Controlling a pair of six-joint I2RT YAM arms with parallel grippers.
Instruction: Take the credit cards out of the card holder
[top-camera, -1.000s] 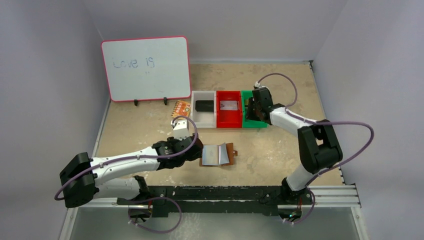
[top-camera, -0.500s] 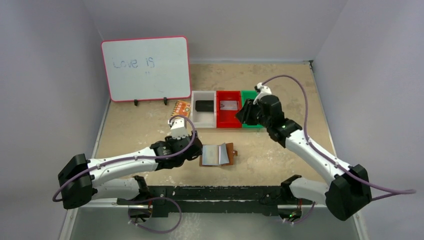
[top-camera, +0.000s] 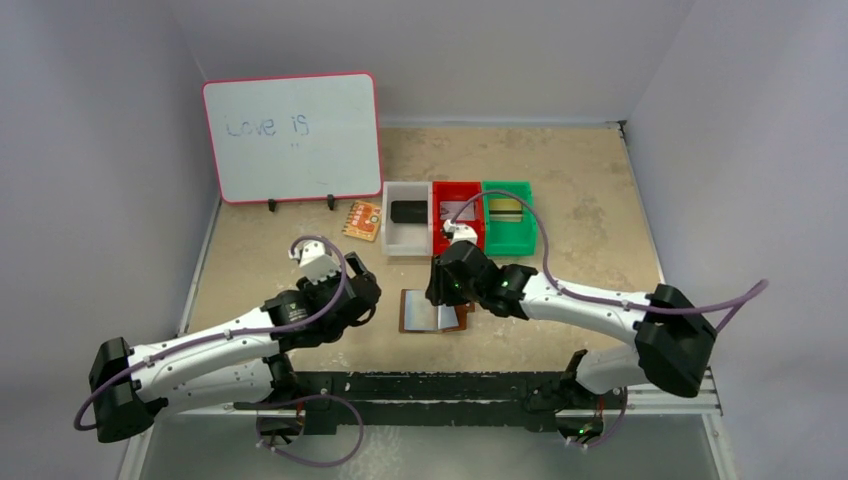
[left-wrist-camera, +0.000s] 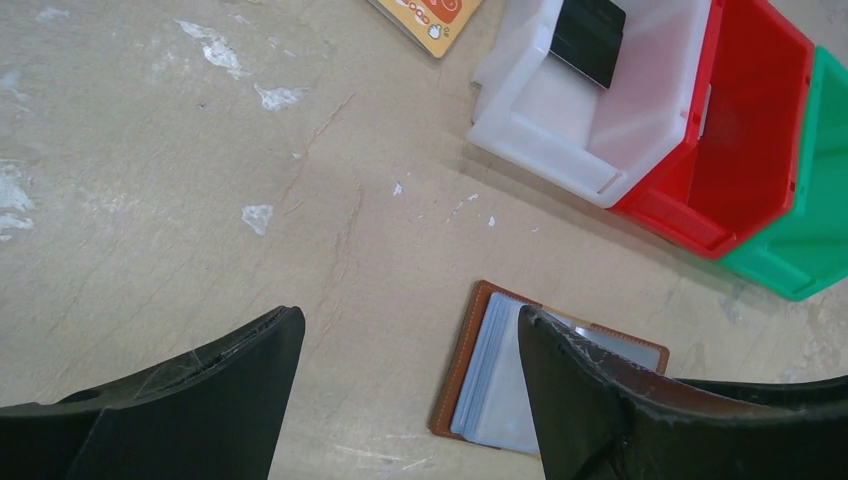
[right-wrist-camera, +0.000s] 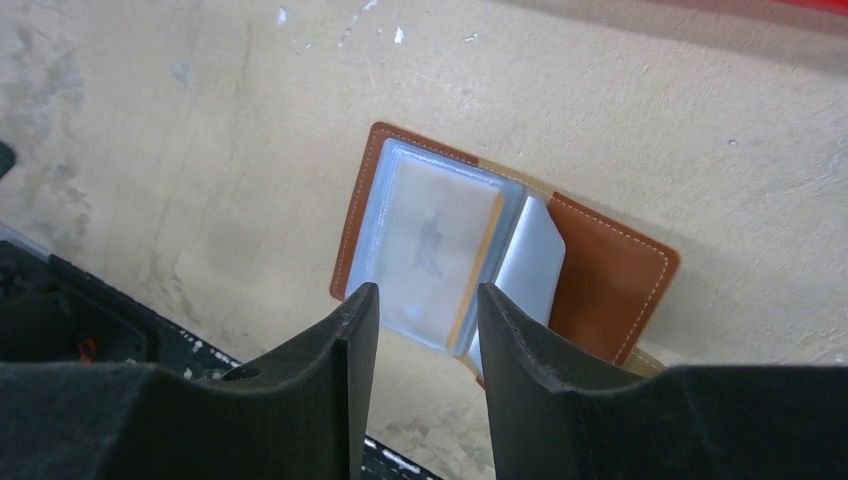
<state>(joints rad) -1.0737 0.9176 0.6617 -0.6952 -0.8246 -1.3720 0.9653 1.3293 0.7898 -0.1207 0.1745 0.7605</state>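
The brown card holder (top-camera: 432, 313) lies open on the table, its pale blue-grey sleeves (right-wrist-camera: 440, 250) facing up. A pale credit card (right-wrist-camera: 425, 235) with an orange edge shows inside the top sleeve. My right gripper (top-camera: 440, 292) hovers just over the holder, open, fingertips (right-wrist-camera: 365, 300) above the sleeves' near edge, with nothing between them. My left gripper (top-camera: 368, 293) stands wide open to the left of the holder, off it; in its wrist view the right finger (left-wrist-camera: 580, 380) covers part of the holder (left-wrist-camera: 480, 370).
White bin (top-camera: 388, 236), red bin (top-camera: 458, 240) and green bin (top-camera: 510, 242) stand in a row behind the holder, each with a card inside. An orange-yellow patterned notebook (top-camera: 362, 219) lies left of them. A whiteboard (top-camera: 293, 135) stands at the back left.
My right arm swung from the green bin down to above the card holder, its jaws opening wider. My left gripper drew back left, off the holder.
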